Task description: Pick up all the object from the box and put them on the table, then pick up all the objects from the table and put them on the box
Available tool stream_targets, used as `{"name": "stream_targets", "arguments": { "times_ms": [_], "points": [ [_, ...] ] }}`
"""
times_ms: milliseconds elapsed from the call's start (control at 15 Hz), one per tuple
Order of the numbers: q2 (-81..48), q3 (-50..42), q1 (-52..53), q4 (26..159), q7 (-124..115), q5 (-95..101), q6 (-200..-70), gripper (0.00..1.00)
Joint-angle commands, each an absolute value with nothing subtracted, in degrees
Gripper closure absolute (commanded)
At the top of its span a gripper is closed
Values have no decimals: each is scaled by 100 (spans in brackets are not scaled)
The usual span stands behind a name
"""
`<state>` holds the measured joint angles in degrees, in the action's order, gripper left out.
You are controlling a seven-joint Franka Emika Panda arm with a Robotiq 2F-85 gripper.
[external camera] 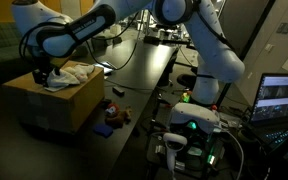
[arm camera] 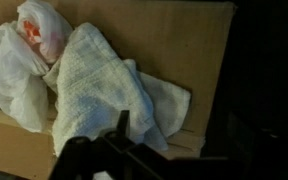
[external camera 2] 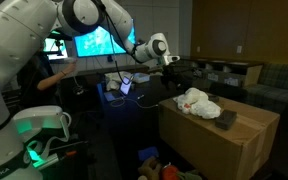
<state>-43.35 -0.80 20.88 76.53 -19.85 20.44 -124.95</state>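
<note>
The tan cardboard box (external camera: pixel 56 102) (external camera 2: pixel 222 142) (arm camera: pixel 189 45) carries a pile of soft white cloths (external camera: pixel 74 72) (external camera 2: pixel 196 101) (arm camera: pixel 96 85). A white bundle with a red patch (arm camera: pixel 39 28) lies beside them. A dark blocky item (external camera 2: pixel 227 119) rests on the box top near the cloths. Small red and brown items (external camera: pixel 113 111) lie on the dark surface next to the box. My gripper (external camera: pixel 42 73) (external camera 2: pixel 173 62) (arm camera: pixel 179 140) hovers over the box edge by the cloths, open, with nothing between its fingers. One finger (arm camera: pixel 121 125) shows dark in front of the cloth.
The glossy black table (external camera: pixel 144 68) runs back from the box, with cables and gear at its far end. A blue item (external camera: pixel 103 130) lies low beside the box. Monitors (external camera: pixel 281 97) (external camera 2: pixel 96 42) glow nearby. The robot base (external camera: pixel 189 125) stands close to the box.
</note>
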Motion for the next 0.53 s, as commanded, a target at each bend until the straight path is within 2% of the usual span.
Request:
{"name": "stream_targets", "arguments": {
  "times_ms": [0, 467],
  "points": [
    [-4697, -297, 2053, 7260, -2094, 2071, -12613, 0],
    [-5074, -435, 1881, 7109, -2131, 1950, -12534, 0]
  ]
}}
